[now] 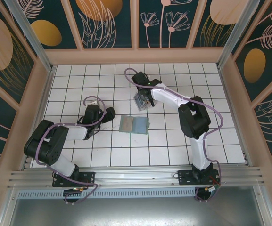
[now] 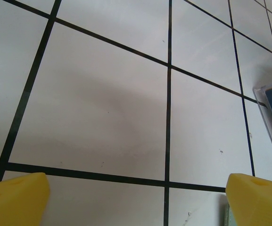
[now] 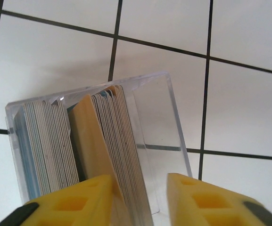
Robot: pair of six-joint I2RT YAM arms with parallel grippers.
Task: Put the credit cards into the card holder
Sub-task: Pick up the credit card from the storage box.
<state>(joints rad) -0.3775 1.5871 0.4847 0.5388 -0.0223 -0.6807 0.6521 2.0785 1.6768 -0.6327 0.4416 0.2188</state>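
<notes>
Straddling upright credit cards (image 3: 119, 141) in the clear box (image 3: 166, 113) with the right gripper (image 3: 140, 190), jaws partly apart; cannot tell whether clamped on anything. Leaning orange card (image 3: 86, 136) just beside one finger. Hovering low over the white tiled table (image 2: 103, 94) with the left gripper (image 2: 136, 193), jaws spread wide, nothing between. Card holder (image 1: 134, 125) lying open mid-table, between both arms, apart from the box.
</notes>
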